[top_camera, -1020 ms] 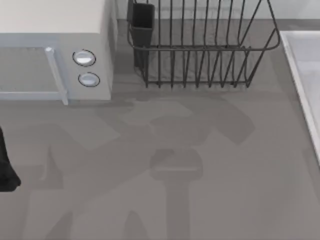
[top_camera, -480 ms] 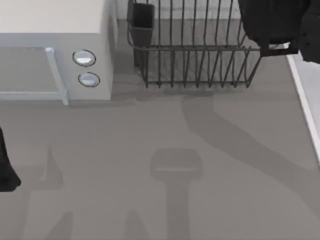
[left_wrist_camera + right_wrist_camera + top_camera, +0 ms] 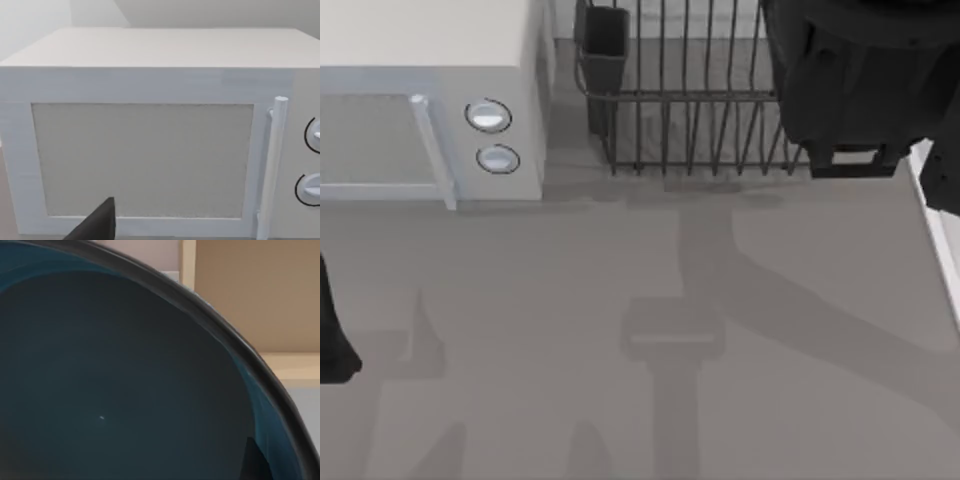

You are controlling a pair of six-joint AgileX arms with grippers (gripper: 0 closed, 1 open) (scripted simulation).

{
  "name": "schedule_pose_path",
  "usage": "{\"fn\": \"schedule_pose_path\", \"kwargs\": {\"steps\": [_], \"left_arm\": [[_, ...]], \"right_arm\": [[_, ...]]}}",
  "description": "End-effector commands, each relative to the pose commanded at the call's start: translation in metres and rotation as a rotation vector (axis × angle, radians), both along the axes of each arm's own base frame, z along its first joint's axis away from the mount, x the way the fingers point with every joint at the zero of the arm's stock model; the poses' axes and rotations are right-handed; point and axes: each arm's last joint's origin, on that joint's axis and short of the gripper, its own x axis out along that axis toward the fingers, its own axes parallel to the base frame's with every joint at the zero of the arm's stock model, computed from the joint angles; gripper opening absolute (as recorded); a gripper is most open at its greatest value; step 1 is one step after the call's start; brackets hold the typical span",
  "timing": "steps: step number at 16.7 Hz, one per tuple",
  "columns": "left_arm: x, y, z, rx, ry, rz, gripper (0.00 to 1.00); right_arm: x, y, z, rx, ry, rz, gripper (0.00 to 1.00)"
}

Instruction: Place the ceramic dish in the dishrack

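1. The worktop (image 3: 620, 330) is plain grey, crossed by soft arm shadows; a pale raised edge (image 3: 932, 200) runs along its right side.
2. A pale grey microwave (image 3: 430, 100) stands at the far left, its two round knobs (image 3: 488, 116) facing forward and its door and handle close up in the left wrist view.
3. The dishrack (image 3: 690, 100) sits at the far middle, with its dark cutlery cup (image 3: 605, 45) at its left corner.
4. The left arm (image 3: 332, 340) rests parked at the left edge; whether its tool is released or clenched cannot be told.
5. The right arm (image 3: 860, 80) hangs over the rack's right end. The dark blue ceramic dish (image 3: 115, 390) lies right against its wrist camera, a fingertip (image 3: 257, 462) of the right tool on the dish; the grip cannot be told.
6. Compared with half a second ago, the right arm has moved nearer and lower in the top view, covering more of the rack's right side.
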Motion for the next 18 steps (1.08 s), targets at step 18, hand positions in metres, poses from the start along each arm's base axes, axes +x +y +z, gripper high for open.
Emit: {"fn": "schedule_pose_path", "kwargs": {"steps": [18], "left_arm": [[0.000, 0.000, 0.000, 0.000, 0.000, 0.000, 1.00]], "right_arm": [[0.200, -0.002, -0.200, 0.000, 0.000, 0.000, 0.00]]}}
